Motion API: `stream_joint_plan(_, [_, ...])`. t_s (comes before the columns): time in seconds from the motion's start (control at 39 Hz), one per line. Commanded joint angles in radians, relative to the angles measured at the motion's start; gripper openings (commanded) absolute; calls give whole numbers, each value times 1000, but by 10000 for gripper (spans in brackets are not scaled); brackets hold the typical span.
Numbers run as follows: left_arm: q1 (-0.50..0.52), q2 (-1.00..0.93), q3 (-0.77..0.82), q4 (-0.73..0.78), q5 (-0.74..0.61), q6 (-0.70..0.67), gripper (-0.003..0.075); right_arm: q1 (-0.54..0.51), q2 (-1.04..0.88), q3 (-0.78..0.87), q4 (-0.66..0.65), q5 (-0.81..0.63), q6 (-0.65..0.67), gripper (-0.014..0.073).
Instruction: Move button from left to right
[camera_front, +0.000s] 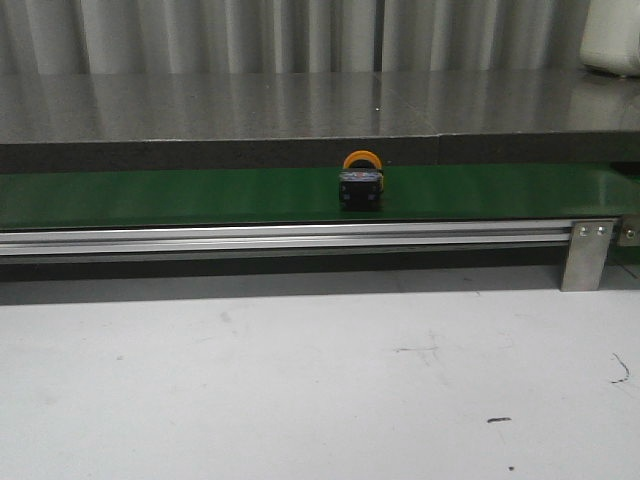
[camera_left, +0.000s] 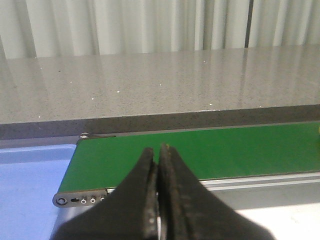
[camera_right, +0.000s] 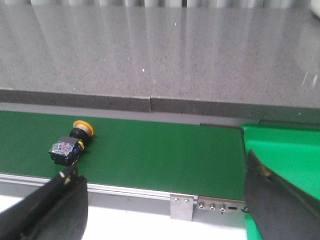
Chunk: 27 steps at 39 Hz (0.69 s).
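Jaws first: the left gripper (camera_left: 159, 187) has its two black fingers pressed together with nothing between them, poised over the near end of the belt; the right gripper (camera_right: 162, 200) is spread wide, one finger (camera_right: 55, 200) at each lower corner of its wrist view, holding nothing. Room: a pale pleated curtain (camera_front: 300, 35) hangs across the whole back. Below it runs a long grey speckled stone counter (camera_front: 300, 105), glossy enough to mirror the curtain folds, with a dark front edge. Against that edge lies a green conveyor belt (camera_front: 150, 195), flat and matte, running left to right across the front view. An aluminium rail (camera_front: 280, 238) borders its near side, carried by a metal bracket (camera_front: 586, 255) toward the right. Nearest the camera is a white tabletop (camera_front: 300, 380), scuffed with small dark marks. Left wrist view shows a blue surface (camera_left: 30, 185) beside the belt's end roller. Right wrist view shows a bright green tray (camera_right: 287, 150) just past the belt's other end. Button (camera_front: 361, 181): lying on its side on the belt, about mid-length in the front view, orange cap toward the counter, black body toward the rail, well apart from both grippers.
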Motion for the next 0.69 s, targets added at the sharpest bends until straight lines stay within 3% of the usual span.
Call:
stream_joint_plan(0.0, [-5,12,-24,-13,-83,-11,-21,-14,103,-104,1,-19,12,646])
stream_joint_plan(0.26, [-5,12,-24,-13,-83,-11,-21,-94,366,-301,1,118,45,646])
stream_joint_plan(0.67, [-5,12,-24,-13,-83,-11,-21,-79,679,-509,59,225,45,646])
